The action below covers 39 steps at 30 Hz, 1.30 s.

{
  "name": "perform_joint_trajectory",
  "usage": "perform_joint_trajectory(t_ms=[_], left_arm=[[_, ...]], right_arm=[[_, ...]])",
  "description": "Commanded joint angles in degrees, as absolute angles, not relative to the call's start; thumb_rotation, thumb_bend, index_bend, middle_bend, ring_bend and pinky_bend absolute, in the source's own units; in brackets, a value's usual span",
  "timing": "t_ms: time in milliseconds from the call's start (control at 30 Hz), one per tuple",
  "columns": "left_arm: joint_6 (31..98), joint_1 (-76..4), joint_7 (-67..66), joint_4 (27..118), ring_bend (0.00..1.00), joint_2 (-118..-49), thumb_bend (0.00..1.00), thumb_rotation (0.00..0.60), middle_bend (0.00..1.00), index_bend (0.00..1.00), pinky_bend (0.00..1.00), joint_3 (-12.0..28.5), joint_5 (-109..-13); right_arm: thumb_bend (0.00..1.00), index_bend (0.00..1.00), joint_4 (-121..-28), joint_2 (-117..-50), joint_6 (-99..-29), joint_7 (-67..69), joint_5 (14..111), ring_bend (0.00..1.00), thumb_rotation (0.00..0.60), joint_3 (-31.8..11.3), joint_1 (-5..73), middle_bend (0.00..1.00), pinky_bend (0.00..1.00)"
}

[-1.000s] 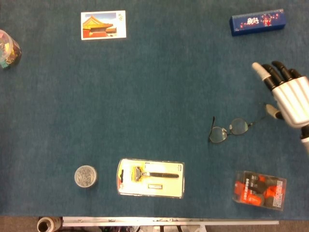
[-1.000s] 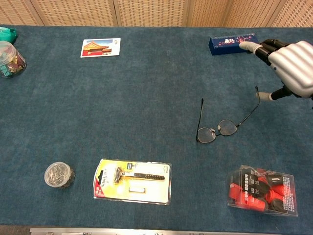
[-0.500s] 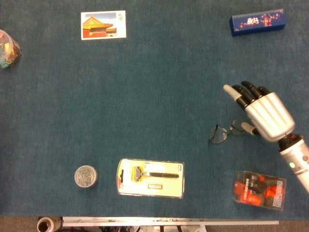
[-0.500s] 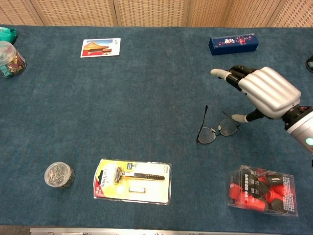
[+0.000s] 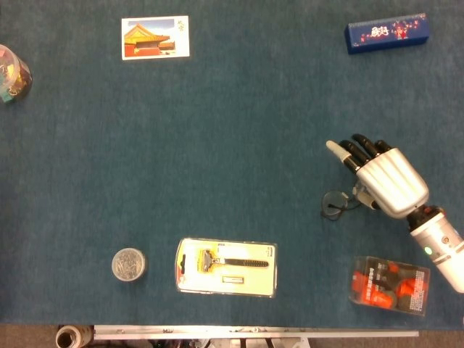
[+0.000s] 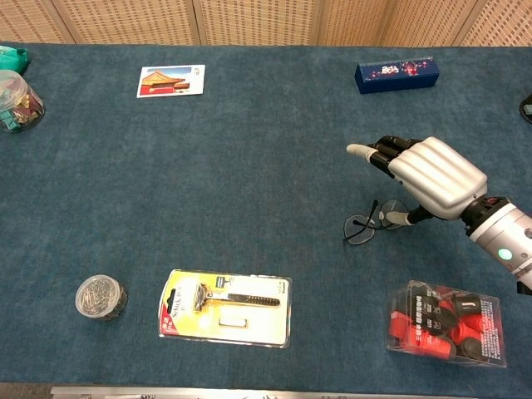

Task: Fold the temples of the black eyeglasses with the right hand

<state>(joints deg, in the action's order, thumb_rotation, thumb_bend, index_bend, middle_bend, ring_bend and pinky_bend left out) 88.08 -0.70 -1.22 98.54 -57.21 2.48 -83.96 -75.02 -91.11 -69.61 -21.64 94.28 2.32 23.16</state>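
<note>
The black eyeglasses (image 5: 333, 205) lie on the blue table cloth at the right. Only one lens and a bit of frame show in the head view, and the rest is under my right hand (image 5: 384, 181). In the chest view the eyeglasses (image 6: 360, 226) sit just below and left of that hand (image 6: 428, 174). The hand hovers over them with its fingers stretched out toward the left, holding nothing. Its thumb tip touches the frame near the lenses. One temple stands up slightly by the thumb. My left hand is not visible in either view.
A red-and-black packaged item (image 5: 389, 285) lies close in front of the right forearm. A razor blister pack (image 5: 226, 267) and a small round tin (image 5: 128, 264) sit near the front edge. A blue box (image 5: 386, 32), a postcard (image 5: 155, 37) and a jar (image 5: 11, 72) are far back.
My right hand has moved left and back toward me, from beside the eyeglasses to over them. The long right temple has swung in toward the lenses, and the eyeglasses have shifted slightly.
</note>
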Motion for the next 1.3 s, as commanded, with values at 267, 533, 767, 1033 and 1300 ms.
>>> perform_joint_trajectory(t_ms=[267,533,767,1033,1300], left_arm=[[87.84,-0.78,-1.48,98.63,0.38,-57.22,0.03,0.600,0.46,0.43,0.50,2.40,-83.94],[87.52,-0.92,-1.57,98.54,0.38,-57.25,0.03,0.600,0.46,0.43,0.50,2.48,-83.65],[87.31,-1.01,-1.98,98.68,0.38,-57.34,0.03,0.600,0.46,0.43,0.50,2.29,-83.86],[87.44,-0.93,-1.84,98.83,0.38,-57.26,0.03,0.600,0.46,0.43,0.50,2.33,-83.77],[87.49,-0.89,-1.46,98.82,0.38,-57.12,0.03,0.600,0.46,0.43,0.50,2.39,-83.67]], right_arm=[[0.06,0.12,-70.33,-93.22,-68.99,-20.40,93.70,0.18,0.600,2.10,23.33,0.25,0.42],[0.06,0.12,-74.71,-90.52,-73.19,-20.04,95.34,0.18,0.600,0.66,23.32,0.25,0.42],[0.06,0.12,-85.04,-84.86,-78.77,-23.38,98.57,0.18,0.600,-1.20,23.03,0.25,0.42],[0.06,0.12,-92.81,-81.67,-81.65,-26.64,103.05,0.18,0.600,-1.57,22.95,0.26,0.42],[0.06,0.12,-94.83,-82.60,-79.84,-27.81,104.76,0.18,0.600,-1.12,23.64,0.26,0.42]])
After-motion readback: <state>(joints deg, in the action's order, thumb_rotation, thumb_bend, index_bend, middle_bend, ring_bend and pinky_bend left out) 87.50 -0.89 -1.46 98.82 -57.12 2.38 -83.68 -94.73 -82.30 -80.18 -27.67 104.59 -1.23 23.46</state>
